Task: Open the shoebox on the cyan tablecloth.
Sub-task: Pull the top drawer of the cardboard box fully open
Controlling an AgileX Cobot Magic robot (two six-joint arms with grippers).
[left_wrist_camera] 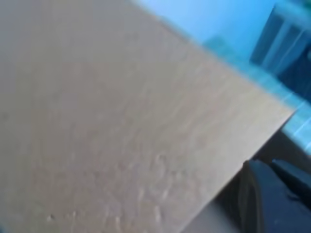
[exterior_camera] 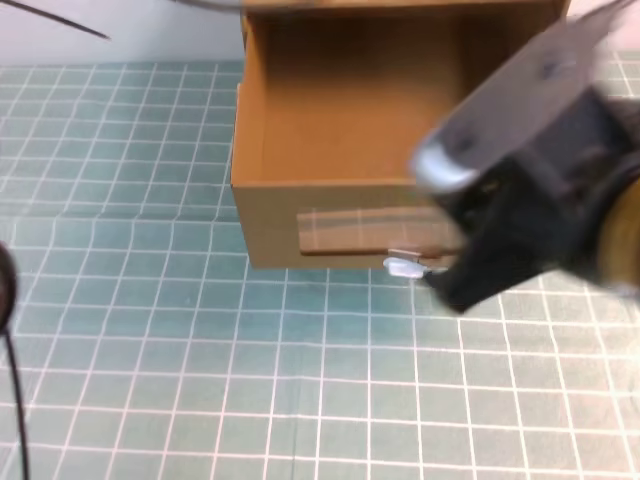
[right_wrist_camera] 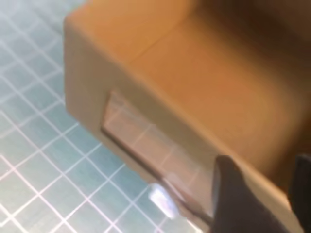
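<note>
One shoebox sits on the cyan tablecloth, toward the far side of the worktop, with its drawer slid out toward the camera so the bare brown inside shows. Its clear front window faces forward, and the small white tab handle hangs just below it. The right pincer is over the drawer's front edge near its middle, its two dark fingers spread apart with a gap between them, close to the tab but not gripping it. The left wrist view is filled by blurred cardboard with a dark finger at the lower right; I cannot tell how the left pincer stands.
</note>
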